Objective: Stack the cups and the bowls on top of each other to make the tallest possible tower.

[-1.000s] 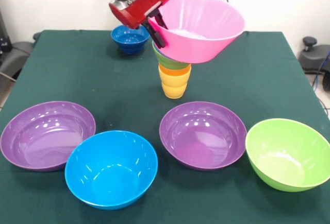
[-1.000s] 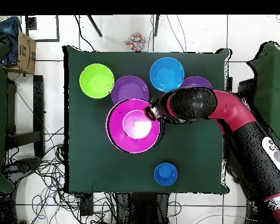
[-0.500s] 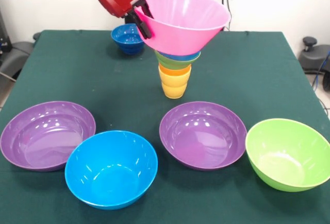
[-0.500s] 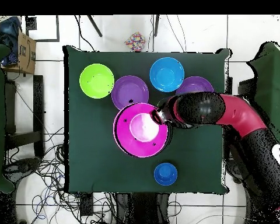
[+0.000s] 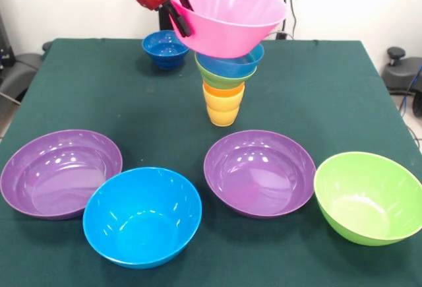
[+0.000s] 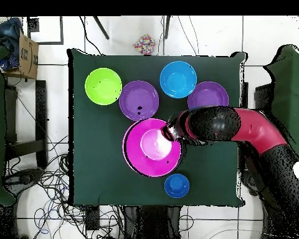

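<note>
Clamped on the left rim of the pink bowl [image 5: 227, 10], the gripper [image 5: 179, 15] was seen closed over the bowl's wall, one dark finger [image 5: 180, 20] lying against the outside of the pink plastic and the red wrist housing just above it at the picture's top edge. The pink bowl was held tilted, its mouth turned upward and toward the right in the front view, and its base was placed directly over the tower [image 5: 224, 86]; whether the base actually touched the top of the stack could not be told.

The tower was made up, from the table [image 5: 92, 95] upward, of the yellow cup [image 5: 222, 111], the orange cup [image 5: 223, 91], the small green bowl [image 5: 221, 77] and the light blue bowl [image 5: 231, 64], each nested in the one below. The stack stood upright near the middle of the green cloth.

The dark blue bowl [image 5: 165, 48] was set behind the tower, apart from it. Along the near side, four large bowls were laid out open side up: a purple bowl at the left [image 5: 60, 171], the blue bowl [image 5: 142, 216] just beside it, a second purple bowl [image 5: 259, 171] and the large green bowl [image 5: 368, 196].

In the overhead view the pink bowl [image 6: 151, 148] was seen covering the stack completely, with the arm [image 6: 239, 127] reaching to its rim.
</note>
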You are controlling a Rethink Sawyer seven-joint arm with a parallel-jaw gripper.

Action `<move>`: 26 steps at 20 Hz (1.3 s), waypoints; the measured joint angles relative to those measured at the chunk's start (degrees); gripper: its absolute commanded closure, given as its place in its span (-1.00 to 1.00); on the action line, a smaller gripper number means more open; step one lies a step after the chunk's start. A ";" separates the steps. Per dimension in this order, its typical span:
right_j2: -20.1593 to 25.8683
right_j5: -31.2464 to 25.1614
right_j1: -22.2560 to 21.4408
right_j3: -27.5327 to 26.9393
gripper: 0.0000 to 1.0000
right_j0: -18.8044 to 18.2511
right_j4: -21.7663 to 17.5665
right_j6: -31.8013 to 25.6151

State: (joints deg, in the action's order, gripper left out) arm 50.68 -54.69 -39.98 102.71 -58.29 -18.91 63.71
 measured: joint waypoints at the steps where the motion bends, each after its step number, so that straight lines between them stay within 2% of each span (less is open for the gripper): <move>1: 0.00 0.01 -0.11 0.31 1.00 0.00 -0.01 0.00; 14: 0.00 0.01 -0.32 2.73 1.00 0.09 -0.17 0.00; 26: 0.00 0.01 -0.31 2.83 1.00 0.22 -0.30 0.00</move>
State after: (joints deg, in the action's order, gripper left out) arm 50.68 -54.67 -40.29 105.54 -58.06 -19.21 63.71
